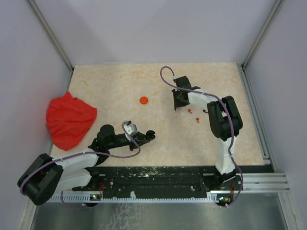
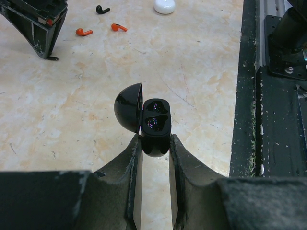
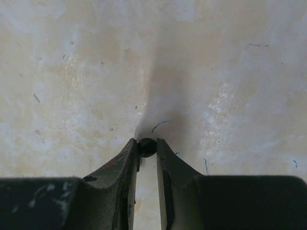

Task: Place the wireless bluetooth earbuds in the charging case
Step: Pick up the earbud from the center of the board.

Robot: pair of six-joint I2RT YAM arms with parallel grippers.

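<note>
By the near edge of the table (image 1: 115, 81), the left gripper (image 2: 154, 141) clamps the open black charging case (image 2: 154, 125). Toward the far edge, the right gripper (image 3: 147, 143) pinches a black earbud (image 3: 147, 148), with two orange earbuds (image 1: 190, 111) beside it.

Orange disc (image 1: 143, 100) and earbuds (image 1: 197, 120) dot the open table (image 1: 120, 81) (red cloth (image 1: 69, 120) blocks left).

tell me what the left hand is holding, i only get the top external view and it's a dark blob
observer: in the left wrist view the left hand is shut on the black charging case, lid open
operator: right hand got anything
observer: its wrist view shows the right hand shut on a small round black piece; can't tell if it's an earbud
</note>
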